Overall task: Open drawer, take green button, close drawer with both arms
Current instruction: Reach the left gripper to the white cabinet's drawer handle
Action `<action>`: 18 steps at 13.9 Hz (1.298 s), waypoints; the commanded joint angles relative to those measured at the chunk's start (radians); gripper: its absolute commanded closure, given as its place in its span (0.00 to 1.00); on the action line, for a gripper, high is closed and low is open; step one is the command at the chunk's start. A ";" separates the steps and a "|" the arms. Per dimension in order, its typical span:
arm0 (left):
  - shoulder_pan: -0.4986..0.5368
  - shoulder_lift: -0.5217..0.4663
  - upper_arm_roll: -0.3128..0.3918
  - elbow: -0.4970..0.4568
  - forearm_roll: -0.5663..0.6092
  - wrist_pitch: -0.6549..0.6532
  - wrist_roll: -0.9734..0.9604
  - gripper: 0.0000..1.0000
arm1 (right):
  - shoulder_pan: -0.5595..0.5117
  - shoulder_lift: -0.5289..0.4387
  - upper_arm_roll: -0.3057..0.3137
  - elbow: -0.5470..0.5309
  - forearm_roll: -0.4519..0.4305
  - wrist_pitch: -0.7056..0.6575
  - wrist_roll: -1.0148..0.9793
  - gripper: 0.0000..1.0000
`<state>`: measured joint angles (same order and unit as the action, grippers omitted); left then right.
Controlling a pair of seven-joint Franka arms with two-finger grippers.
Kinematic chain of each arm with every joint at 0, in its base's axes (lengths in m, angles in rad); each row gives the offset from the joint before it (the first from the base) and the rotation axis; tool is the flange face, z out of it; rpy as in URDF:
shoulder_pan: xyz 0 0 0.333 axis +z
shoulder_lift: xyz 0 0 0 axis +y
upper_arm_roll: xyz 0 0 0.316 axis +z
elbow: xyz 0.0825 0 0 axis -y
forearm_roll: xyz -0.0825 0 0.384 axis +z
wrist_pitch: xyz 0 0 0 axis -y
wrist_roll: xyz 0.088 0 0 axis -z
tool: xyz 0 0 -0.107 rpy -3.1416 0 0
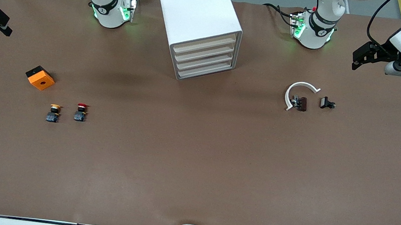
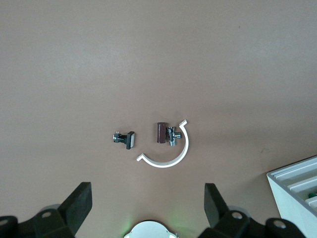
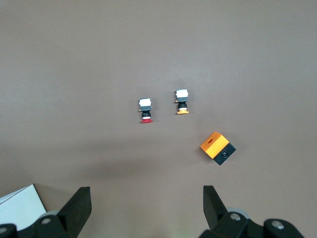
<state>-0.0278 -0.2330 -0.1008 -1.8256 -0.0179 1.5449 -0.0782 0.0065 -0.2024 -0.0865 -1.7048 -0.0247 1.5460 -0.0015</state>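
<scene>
Left claw (image 2: 147,198) first: fingers spread wide, holding nothing, hovering over the brown surface (image 1: 194,164) at the left arm's end, high in the front view. Just under its camera lie a white C-shaped plastic ring (image 1: 299,87), a small brown block with a metal fitting (image 1: 301,103) resting inside the ring's curve, and a small black part (image 1: 326,102) beside them, apart from the ring.

Over to the right claw (image 3: 146,198): also wide open and empty, hanging over the right arm's end. Below it sit an orange-and-black cube (image 1: 40,77), then a yellow-capped button (image 1: 53,112) and a red-capped button (image 1: 80,112) side by side, lower in the frame than the cube.

Top centre, between the two arm bases, stands the big white boxy cabinet (image 1: 197,10). Its four cream-fronted drawers (image 1: 204,58) are all pushed in. A speck of green (image 2: 313,194) shows between the fronts in the left wrist view, too small to tell what it is.
</scene>
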 commanded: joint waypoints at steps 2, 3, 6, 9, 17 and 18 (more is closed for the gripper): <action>0.002 0.009 0.004 0.023 0.010 -0.022 0.021 0.00 | 0.001 0.015 -0.002 0.025 -0.014 -0.009 0.008 0.00; 0.002 0.009 0.004 0.023 0.010 -0.022 0.021 0.00 | 0.003 0.015 -0.002 0.027 -0.014 -0.009 0.009 0.00; 0.002 0.011 0.004 0.023 0.010 -0.022 0.020 0.00 | 0.004 0.015 -0.002 0.027 -0.014 -0.009 0.011 0.00; 0.005 0.026 0.006 0.020 0.010 -0.023 0.018 0.00 | 0.000 0.017 -0.002 0.027 -0.015 -0.007 0.006 0.00; -0.017 0.239 -0.008 0.012 0.001 0.015 -0.086 0.00 | 0.004 0.017 -0.002 0.028 -0.015 0.003 0.008 0.00; -0.033 0.276 -0.020 0.012 -0.001 0.042 -0.141 0.00 | 0.003 0.017 -0.002 0.028 -0.015 0.003 0.006 0.00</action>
<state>-0.0357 -0.0284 -0.1032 -1.8336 -0.0186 1.5579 -0.1442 0.0064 -0.1995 -0.0891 -1.7026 -0.0248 1.5560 -0.0015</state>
